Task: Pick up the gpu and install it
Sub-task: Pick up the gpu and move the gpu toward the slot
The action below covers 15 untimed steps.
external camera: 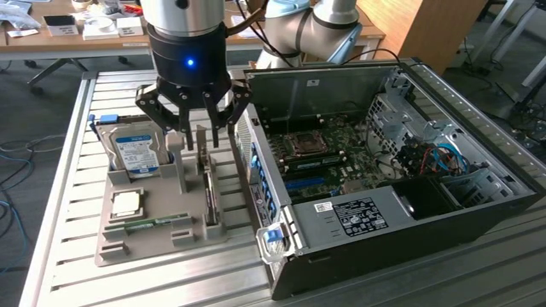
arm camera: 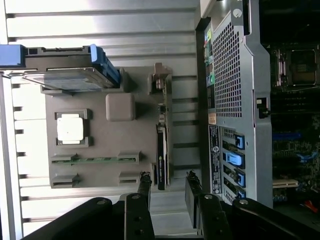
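The gpu (external camera: 208,192) is a thin dark card standing on edge in a slot of the grey holder tray (external camera: 162,198), with its pale bracket at the far end. My gripper (external camera: 199,142) hangs above the card, away from that end, open, with one finger on each side of the card's line and nothing held. In the wrist view the gpu (arm camera: 161,150) runs edge-on between my fingertips (arm camera: 145,182), and the gripper (arm camera: 168,186) is not touching it. The open computer case (external camera: 384,185) lies beside the tray, its motherboard (external camera: 320,153) exposed.
The tray also holds a silver hard drive with a blue label (external camera: 132,152), a square processor (external camera: 126,203) and a narrow green memory stick (external camera: 158,222). The case's rear panel (arm camera: 227,100) stands close beside the gpu's slot. Everything rests on a slatted metal table (external camera: 68,192).
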Tool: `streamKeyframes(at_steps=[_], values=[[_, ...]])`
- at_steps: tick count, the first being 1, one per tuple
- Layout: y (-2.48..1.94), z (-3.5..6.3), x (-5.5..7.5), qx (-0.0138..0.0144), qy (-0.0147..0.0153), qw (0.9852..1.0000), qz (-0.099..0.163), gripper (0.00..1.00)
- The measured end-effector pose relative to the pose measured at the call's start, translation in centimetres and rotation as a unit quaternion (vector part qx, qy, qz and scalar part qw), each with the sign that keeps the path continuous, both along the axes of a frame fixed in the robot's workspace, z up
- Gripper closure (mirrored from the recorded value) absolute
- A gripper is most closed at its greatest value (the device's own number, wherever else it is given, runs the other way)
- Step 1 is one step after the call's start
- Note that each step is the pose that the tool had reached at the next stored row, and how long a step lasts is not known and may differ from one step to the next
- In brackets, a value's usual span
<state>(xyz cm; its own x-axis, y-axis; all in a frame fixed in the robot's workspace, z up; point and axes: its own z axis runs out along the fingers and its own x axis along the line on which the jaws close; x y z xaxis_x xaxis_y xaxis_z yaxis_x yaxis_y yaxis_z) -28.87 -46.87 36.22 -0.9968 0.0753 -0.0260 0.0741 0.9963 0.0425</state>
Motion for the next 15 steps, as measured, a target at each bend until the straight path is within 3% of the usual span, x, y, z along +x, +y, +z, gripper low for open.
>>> streamKeyframes(at_steps=[15], values=[[0.0, -2.48, 0.0, 0.0, 0.0, 1.0, 0.0, 0.58]])
